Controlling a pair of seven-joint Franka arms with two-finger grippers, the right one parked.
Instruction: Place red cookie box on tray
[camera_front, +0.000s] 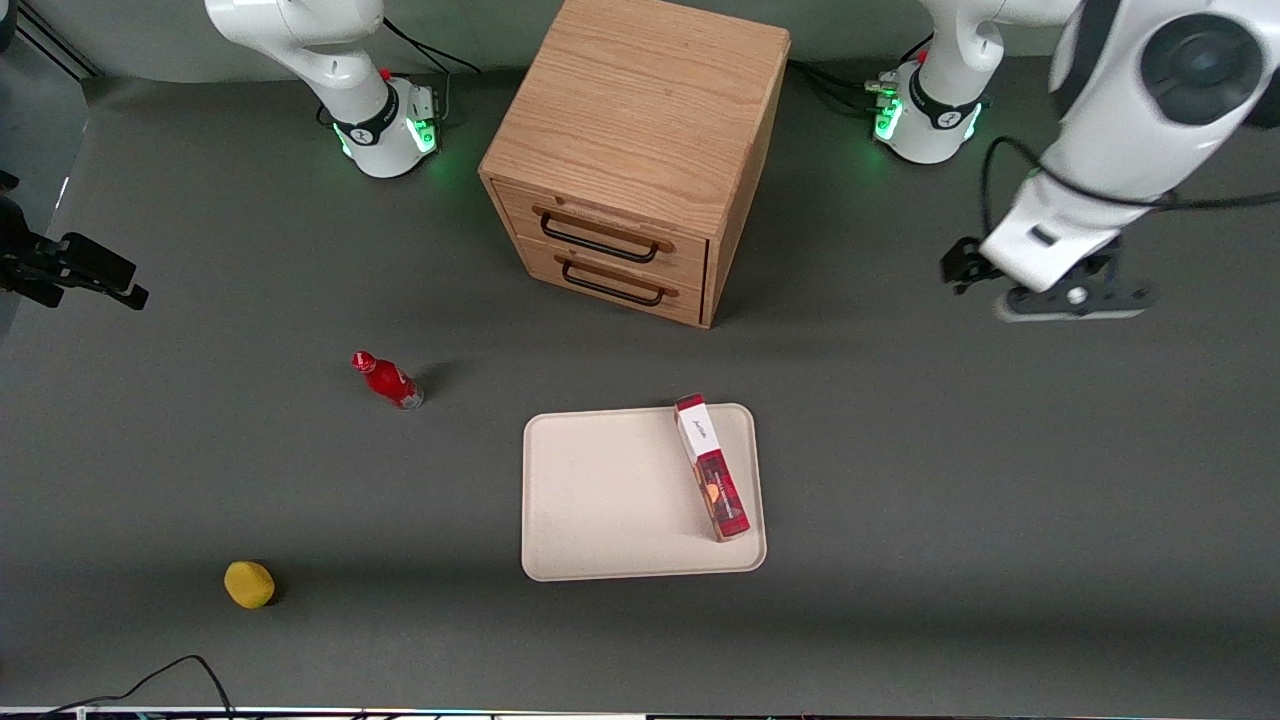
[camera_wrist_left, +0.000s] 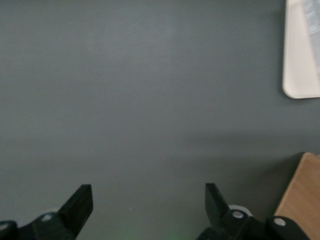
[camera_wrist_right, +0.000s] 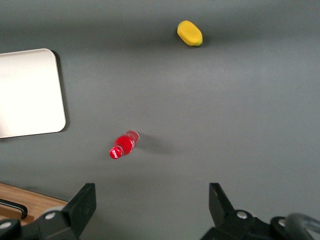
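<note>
- The gripper (camera_wrist_left: 148, 207) is hanging above bare desk (camera_front: 1000, 480) toward the working arm's end, its two fingers (camera_wrist_left: 80, 205) spread wide apart and gripping nothing.
- The red cookie box (camera_front: 711, 467) is lying flat on the tray (camera_front: 600, 500), well apart from the gripper and nearer to the front camera than it is.
- The box is sitting along the tray edge that faces the gripper, with its white label end pointing toward the wooden drawer cabinet (camera_front: 640, 150).
- The cabinet is standing beside the gripper, toward the parked arm.
- A small red bottle (camera_front: 388, 380) and a yellow lemon-like object (camera_front: 249, 584) are resting far from the gripper, toward the parked arm's end.
</note>
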